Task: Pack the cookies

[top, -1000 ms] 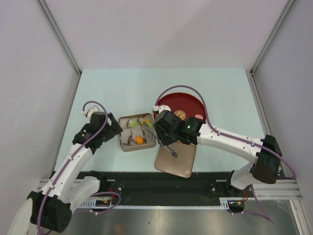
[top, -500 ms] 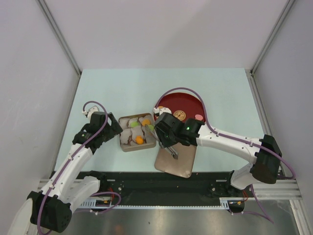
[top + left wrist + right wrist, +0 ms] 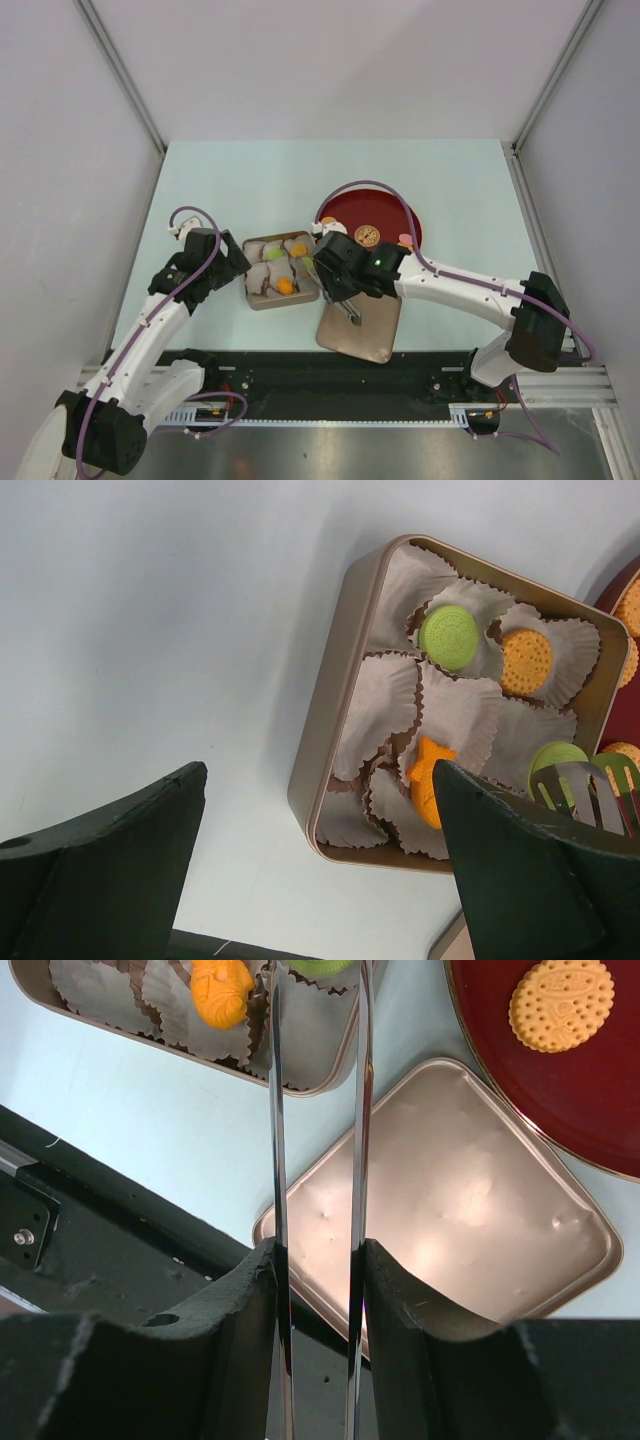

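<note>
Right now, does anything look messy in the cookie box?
Yes. The paper cups in the tin are crumpled and overlap each other instead of sitting in neat rows. The orange star-shaped cookie seems wedged askew between cups rather than lying flat in one.

Pale mint table (image 3: pixel 250 180) (evenly lit) boxed by plain white walls (image 3: pixel 330 60).

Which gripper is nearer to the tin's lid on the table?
Right. The right gripper, holding tongs, hangs over the lid; the left gripper sits beyond the tin.
</note>
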Controlling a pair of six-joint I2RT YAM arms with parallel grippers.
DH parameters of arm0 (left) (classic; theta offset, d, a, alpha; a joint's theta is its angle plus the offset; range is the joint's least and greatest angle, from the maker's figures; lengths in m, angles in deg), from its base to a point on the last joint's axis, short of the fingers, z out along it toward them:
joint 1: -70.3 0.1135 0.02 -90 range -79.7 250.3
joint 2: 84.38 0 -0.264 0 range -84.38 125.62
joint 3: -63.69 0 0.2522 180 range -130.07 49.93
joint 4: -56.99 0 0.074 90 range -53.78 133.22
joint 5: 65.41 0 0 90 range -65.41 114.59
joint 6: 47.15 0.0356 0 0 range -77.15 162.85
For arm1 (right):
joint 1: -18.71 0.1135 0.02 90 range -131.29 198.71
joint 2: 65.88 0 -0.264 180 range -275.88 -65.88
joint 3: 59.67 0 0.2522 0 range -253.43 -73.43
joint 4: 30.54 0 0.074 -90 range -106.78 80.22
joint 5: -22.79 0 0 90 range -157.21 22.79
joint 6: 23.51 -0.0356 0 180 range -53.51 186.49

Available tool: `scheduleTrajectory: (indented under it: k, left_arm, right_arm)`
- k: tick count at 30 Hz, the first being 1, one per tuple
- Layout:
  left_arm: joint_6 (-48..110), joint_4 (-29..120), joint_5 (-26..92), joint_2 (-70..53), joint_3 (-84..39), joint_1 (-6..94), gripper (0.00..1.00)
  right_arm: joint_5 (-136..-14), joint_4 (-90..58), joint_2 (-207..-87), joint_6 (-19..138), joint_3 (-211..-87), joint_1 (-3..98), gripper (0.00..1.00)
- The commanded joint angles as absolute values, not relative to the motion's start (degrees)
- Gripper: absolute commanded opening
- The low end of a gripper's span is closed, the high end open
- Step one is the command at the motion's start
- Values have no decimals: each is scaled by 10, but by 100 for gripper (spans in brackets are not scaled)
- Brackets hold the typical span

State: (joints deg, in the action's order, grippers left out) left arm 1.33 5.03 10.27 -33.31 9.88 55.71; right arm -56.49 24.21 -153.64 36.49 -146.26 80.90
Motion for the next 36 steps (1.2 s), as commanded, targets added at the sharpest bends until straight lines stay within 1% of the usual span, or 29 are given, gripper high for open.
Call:
scheduleTrajectory:
  k: [1,19,27,36]
  left_arm:
    - [22,63,109,-337,105,562,100]
    - [22,65,107,-338,106,562,100]
    - [22,66,108,-340,107,562,100]
    - [23,63,107,-341,106,562,100]
  right_arm:
    - [-559,216,-1546,367,-1491,810,38]
    - [-556,215,-1551,379,-1509,794,49]
    - [-551,210,-1549,380,-1510,790,52]
    - [-531,222,-1537,388,-1538,785,52]
